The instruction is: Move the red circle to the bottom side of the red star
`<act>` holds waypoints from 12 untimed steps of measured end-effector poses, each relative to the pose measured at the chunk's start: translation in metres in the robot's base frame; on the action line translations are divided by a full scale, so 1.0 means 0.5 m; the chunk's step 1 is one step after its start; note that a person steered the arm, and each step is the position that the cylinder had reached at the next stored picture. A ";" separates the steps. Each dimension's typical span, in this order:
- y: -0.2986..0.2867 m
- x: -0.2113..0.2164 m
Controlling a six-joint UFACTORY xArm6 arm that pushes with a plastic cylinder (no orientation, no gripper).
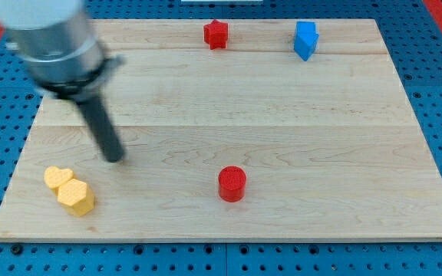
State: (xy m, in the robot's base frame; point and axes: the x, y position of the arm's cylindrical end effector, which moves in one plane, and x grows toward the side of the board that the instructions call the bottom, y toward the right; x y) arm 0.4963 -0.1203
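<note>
At the view's far left, near the bottom edge of the wooden board point(229, 115), two yellow blocks lie touching each other: a yellow heart point(57, 178) and, just below and to its right, a yellow hexagon point(77, 197). Just above and to the right of them, my tip point(114, 158) rests on the bare wood, near the heart but apart from it; it is a plain dark rod slanting up toward the view's top left, with nothing to spread or close and no block against it. Further right, around the middle of the board's width and low down, stands the red circle point(232, 184), alone and well apart from my tip. Almost straight above it, at the board's top edge, sits the red star point(216, 34). To the star's right, also at the top edge, are two blue blocks touching each other, a cube and a triangle just below it.
</note>
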 end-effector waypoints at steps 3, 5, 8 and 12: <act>0.510 0.053; 0.373 0.060; 0.442 0.136; 0.153 0.128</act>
State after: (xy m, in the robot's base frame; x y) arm 0.5604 -0.0439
